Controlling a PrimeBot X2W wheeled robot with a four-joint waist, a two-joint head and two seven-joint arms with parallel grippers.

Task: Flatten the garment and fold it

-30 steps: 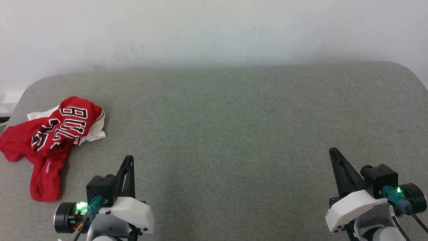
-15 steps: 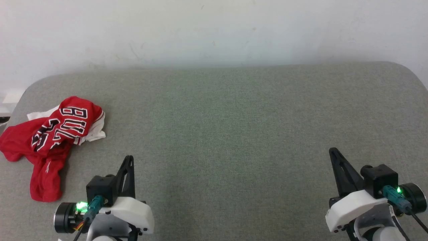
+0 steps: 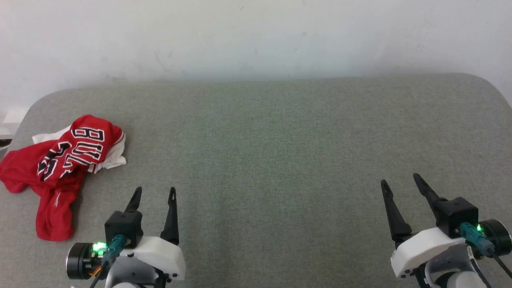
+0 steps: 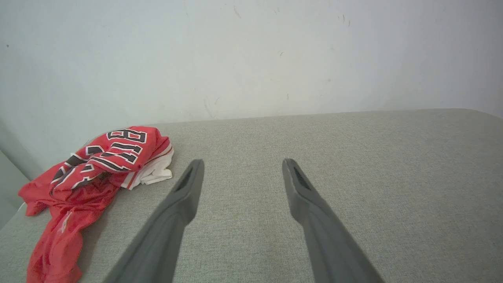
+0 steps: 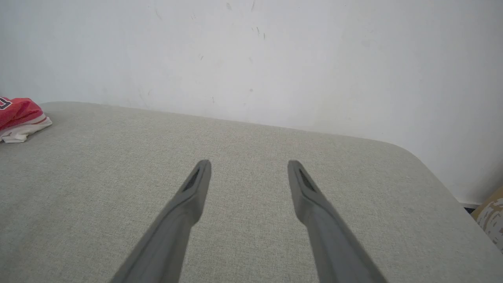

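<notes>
Fingers (image 3: 172, 216) of the left gripper (image 3: 155, 189) and right gripper (image 3: 400, 179) gape wide, holding nothing, at the worktop's (image 3: 280, 132) near edge. Best the left arm goes first, pinching a loose hem, not the bunched middle. The garment (image 3: 60, 160) lies crumpled by the left edge, left of and beyond the left fingers, far from the right ones.

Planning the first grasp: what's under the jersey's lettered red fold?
Under the lettered fold of the garment, white sleeve fabric with striped trim pokes out, resting on the grey padded surface. Deeper layers are covered; can't tell how they're bunched.
</notes>
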